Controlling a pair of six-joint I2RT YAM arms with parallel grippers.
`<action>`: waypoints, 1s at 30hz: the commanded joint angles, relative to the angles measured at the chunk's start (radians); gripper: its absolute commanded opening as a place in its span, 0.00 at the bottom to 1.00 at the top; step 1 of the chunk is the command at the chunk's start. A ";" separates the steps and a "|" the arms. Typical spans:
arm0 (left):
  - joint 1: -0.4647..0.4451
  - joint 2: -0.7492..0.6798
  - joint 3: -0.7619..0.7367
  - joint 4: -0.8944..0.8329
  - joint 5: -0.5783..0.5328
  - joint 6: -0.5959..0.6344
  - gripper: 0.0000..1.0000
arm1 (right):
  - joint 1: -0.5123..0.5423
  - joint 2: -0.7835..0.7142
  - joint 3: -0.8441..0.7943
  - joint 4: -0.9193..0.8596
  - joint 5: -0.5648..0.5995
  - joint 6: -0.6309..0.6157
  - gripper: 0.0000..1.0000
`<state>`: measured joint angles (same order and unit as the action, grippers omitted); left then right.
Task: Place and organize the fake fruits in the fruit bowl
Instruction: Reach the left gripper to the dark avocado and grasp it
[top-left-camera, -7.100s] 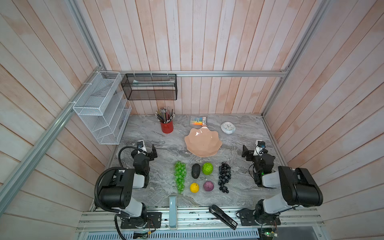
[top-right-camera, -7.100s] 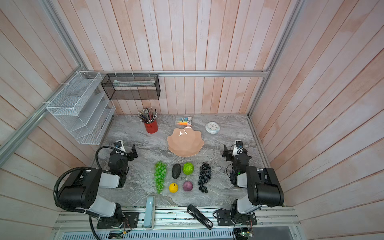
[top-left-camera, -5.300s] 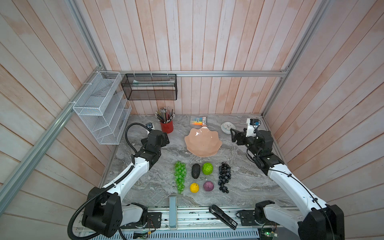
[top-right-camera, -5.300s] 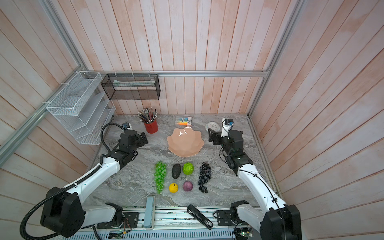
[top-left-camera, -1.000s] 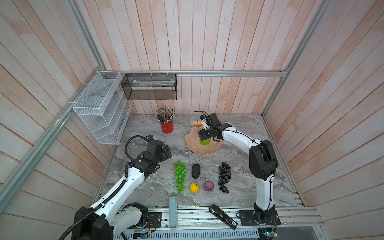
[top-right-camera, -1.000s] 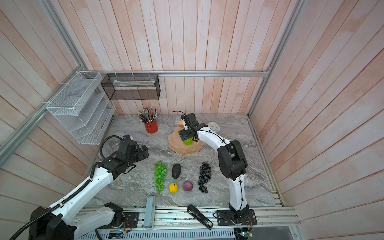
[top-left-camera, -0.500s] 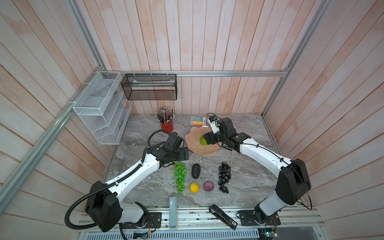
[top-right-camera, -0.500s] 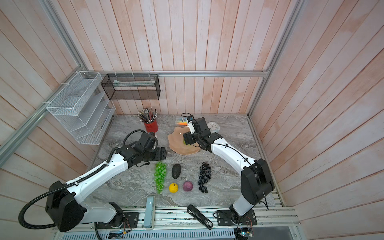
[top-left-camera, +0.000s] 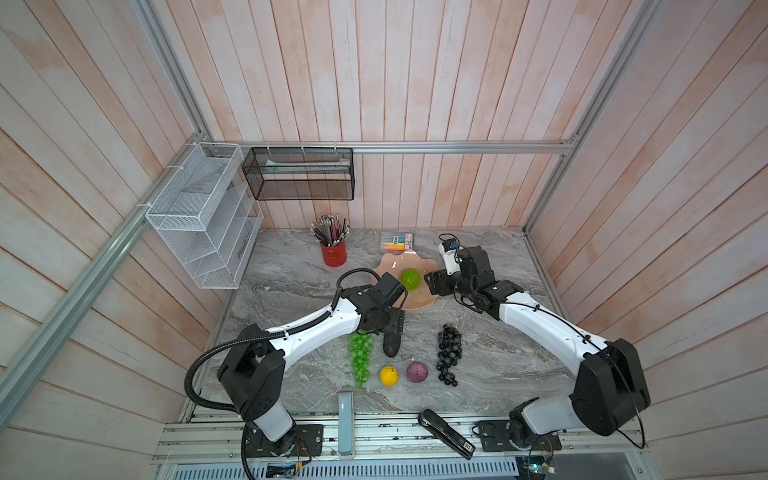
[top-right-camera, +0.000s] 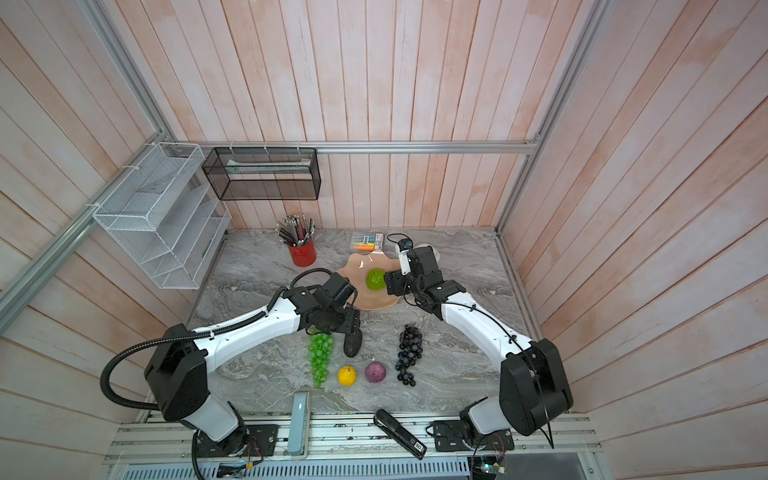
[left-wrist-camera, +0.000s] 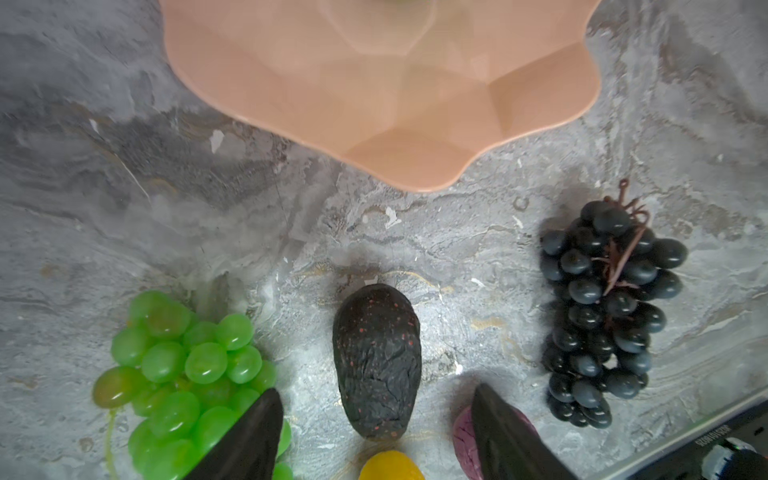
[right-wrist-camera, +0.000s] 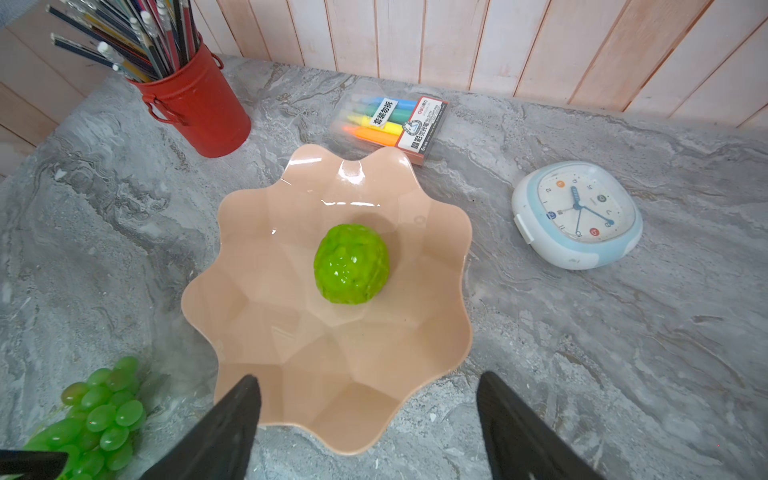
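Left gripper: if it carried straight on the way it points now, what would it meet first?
Most likely the avocado: in the left wrist view it lies centred between the open fingers of the left gripper, green grape bunch and purple ball to either side. How much gap remains is unclear.

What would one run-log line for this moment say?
bumpy green ball: in fruit bowl | left hand: open, above avocado | right hand: open, empty, by bowl rim

Left arm stretched forward to centre, left hand (left-wrist-camera: 375, 392) pointing down, jaws apart; right arm extended forward, right hand (right-wrist-camera: 369, 376) angled down, jaws apart, empty.
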<state>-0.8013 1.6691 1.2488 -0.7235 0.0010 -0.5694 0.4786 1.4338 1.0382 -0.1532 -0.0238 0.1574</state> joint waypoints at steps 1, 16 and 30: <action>-0.001 0.035 -0.008 0.026 0.046 0.014 0.74 | -0.008 -0.009 -0.034 0.029 -0.004 0.020 0.82; -0.015 0.164 -0.031 0.063 0.102 0.039 0.70 | -0.011 0.010 -0.049 0.049 -0.017 0.016 0.81; -0.015 0.165 -0.054 0.087 0.093 0.033 0.42 | -0.026 -0.004 -0.073 0.063 -0.020 0.016 0.79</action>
<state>-0.8127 1.8420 1.2095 -0.6571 0.0978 -0.5419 0.4595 1.4349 0.9787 -0.1036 -0.0357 0.1688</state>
